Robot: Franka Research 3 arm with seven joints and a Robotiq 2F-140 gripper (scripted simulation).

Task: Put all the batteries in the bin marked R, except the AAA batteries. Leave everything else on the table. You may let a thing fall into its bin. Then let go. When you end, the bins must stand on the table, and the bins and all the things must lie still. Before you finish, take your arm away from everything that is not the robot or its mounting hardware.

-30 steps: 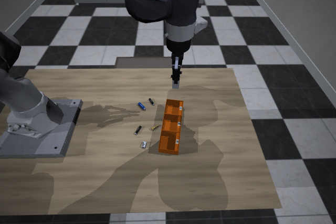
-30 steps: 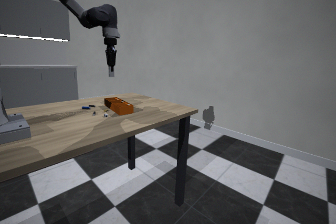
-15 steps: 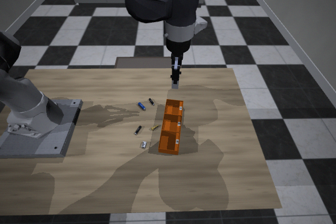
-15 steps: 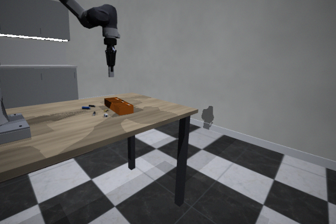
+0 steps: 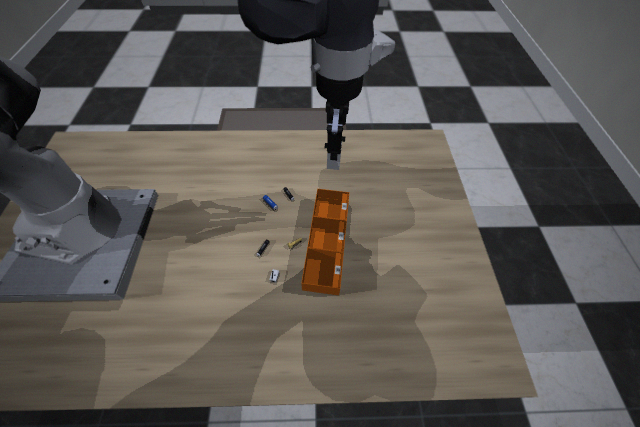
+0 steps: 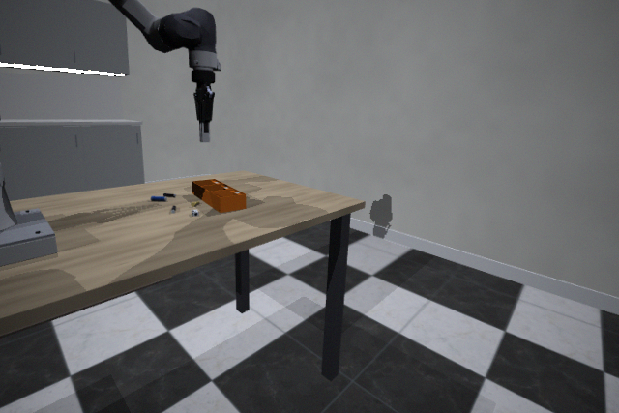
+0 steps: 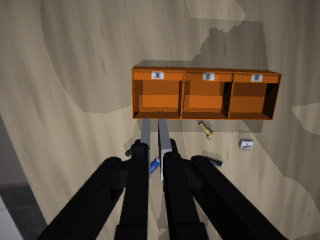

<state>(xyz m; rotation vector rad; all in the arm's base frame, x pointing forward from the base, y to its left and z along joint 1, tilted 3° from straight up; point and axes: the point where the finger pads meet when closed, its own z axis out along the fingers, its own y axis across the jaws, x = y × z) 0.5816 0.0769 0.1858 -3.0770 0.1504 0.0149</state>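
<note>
My gripper (image 5: 333, 162) (image 6: 204, 135) (image 7: 154, 130) is slightly open and empty, high above the table beyond the X end of the bins. The joined orange bins are marked X (image 5: 330, 195) (image 7: 142, 76), E (image 7: 195, 76) and R (image 5: 320, 289) (image 6: 232, 202) (image 7: 269, 78); R is nearest in the top view. All three look empty. A blue battery (image 5: 269, 202) (image 6: 158, 198) (image 7: 154, 165) and a small black battery (image 5: 288, 193) (image 6: 168, 194) lie beside the X end. A black battery with a silver end (image 5: 262, 248) (image 6: 172, 209) (image 7: 215, 161) lies farther along. Battery sizes are unreadable.
A small yellow object (image 5: 294, 243) (image 6: 194, 204) (image 7: 205, 129) lies close beside the E bin. A silver sharpener (image 5: 274, 275) (image 6: 194, 212) (image 7: 246, 144) lies beside the R bin. The arm's grey base plate (image 5: 67, 282) (image 6: 30, 249) stands at the left of the table.
</note>
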